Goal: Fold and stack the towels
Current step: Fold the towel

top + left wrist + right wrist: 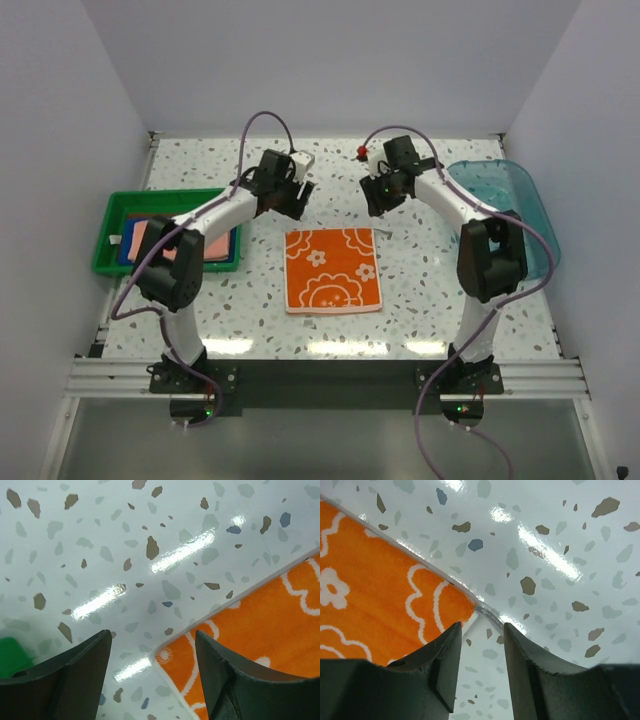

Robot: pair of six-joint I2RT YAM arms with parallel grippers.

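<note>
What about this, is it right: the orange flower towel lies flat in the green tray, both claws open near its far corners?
No: the top external view shows the orange flower towel flat on the table, not in the green tray. The left claw and right claw are open near its far corners.

The orange towel is nubby matt cloth on a glossy, smooth speckled table.

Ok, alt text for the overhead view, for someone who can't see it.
An orange flower-print towel lies flat in the middle of the table, the left gripper and right gripper open near its two far corners. A green tray on the left holds pink and blue towels; a clear blue tub sits on the right.
</note>
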